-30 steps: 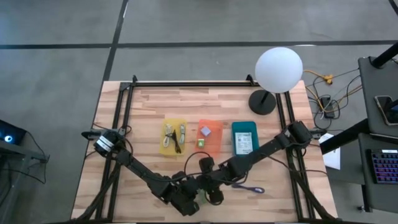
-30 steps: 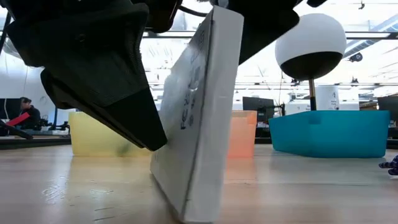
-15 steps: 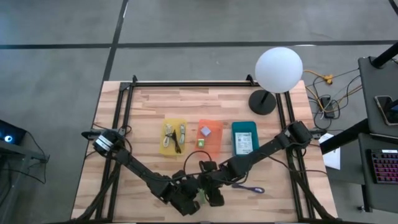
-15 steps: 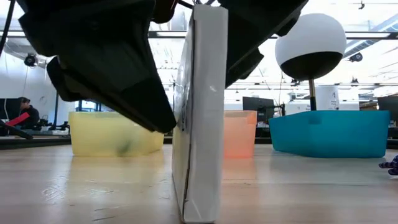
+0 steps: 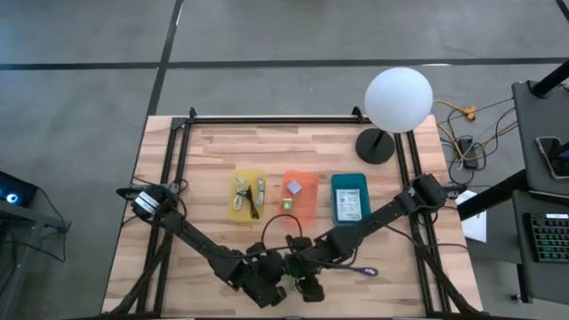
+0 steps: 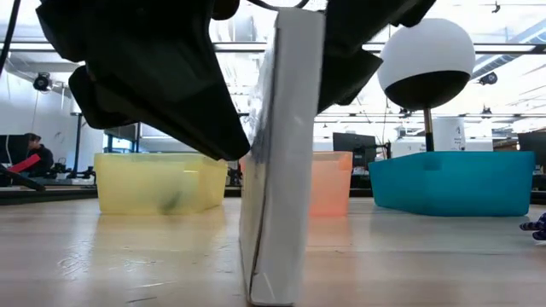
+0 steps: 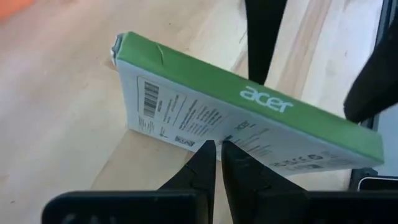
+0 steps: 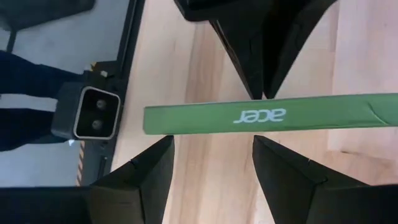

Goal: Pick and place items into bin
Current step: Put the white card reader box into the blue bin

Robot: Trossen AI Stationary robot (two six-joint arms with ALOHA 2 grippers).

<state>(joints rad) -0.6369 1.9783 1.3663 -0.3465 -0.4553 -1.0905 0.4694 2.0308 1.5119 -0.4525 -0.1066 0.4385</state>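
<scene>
while the white box with a green edge (image 6: 280,162) stands on its narrow edge on the worktop (image 6: 426,256) near the front, it is braced from one side by the left fingers (image 7: 214,163), pressed together. the right fingers (image 8: 287,165) are held apart on its other side.

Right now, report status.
Left claw shut, against box. Right claw open, on other side of box, standing on edge on table. Nothing blocking.
</scene>
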